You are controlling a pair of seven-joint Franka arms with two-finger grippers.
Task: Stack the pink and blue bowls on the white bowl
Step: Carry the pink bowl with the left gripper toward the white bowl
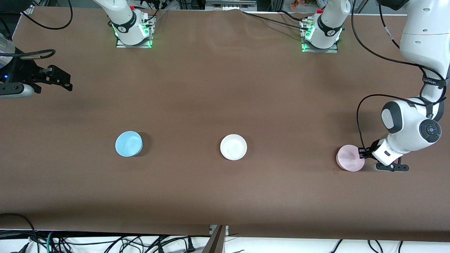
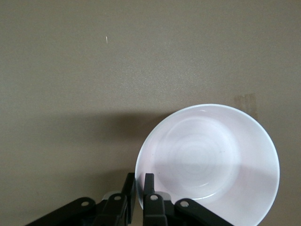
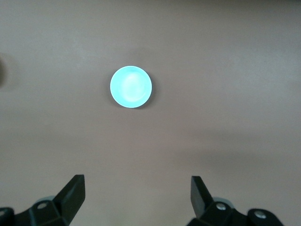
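The pale pink bowl is at the left arm's end of the table. My left gripper is shut on its rim, one finger inside and one outside, as the left wrist view shows for the gripper and the bowl. The white bowl sits in the middle of the table. The sky blue bowl sits toward the right arm's end. My right gripper waits open and empty, high over the table's right arm end. The right wrist view shows the gripper and the blue bowl far below.
The three bowls stand in one row on the brown table. The arm bases stand along the table's edge farthest from the front camera. Cables hang below the nearest edge.
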